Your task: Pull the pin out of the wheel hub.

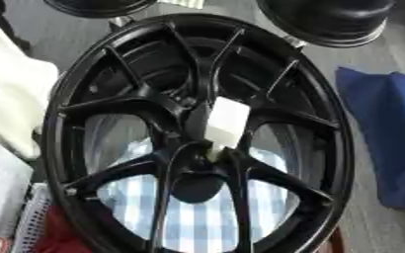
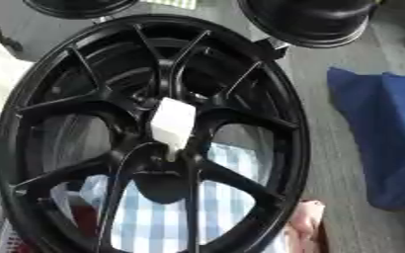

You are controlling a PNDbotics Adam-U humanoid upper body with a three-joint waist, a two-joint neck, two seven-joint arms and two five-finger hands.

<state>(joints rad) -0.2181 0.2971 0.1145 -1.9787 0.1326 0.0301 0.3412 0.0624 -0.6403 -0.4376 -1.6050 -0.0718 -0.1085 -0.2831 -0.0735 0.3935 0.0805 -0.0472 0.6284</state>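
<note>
1. Fingers: none listed. Neither of your hands shows in either view, so you cannot tell how far open they are or whether they hold anything.
2. Wheel hub (image 1: 111, 106): black, multi-spoke, standing tilted and filling most of both views. Its rim runs off the near edge.
3. Pin (image 1: 226, 122): white and block-shaped, seated where the spokes meet at the hub's centre. The broad end is uppermost. A thinner pale end points down into the centre, just above a round black cap (image 1: 195, 187).
4. Long axis: it runs nearly straight up the view, with the top leaning slightly to your right. By judgement it stands out from the hub face toward you, so the pull would go along that line.
5. Nearer hand: cannot be ranked, since neither shows. The pin sits close to the middle and looks about equally open to either side.
6. Open room: spokes pass close on both sides of the pin, with gaps between them. The space in front of the hub face looks free.
7. Surroundings:
   - checked cloth (image 1: 188, 217), seen through the lower spokes;
   - blue fabric (image 1: 387, 133) at the right;
   - pale fabric (image 1: 12, 99) at the left;
   - two dark round items at the far edge, one (image 1: 327, 17) close to the rim.
8. Pinkish shape (image 2: 305, 222) beside the lower right rim: unidentified.
</note>
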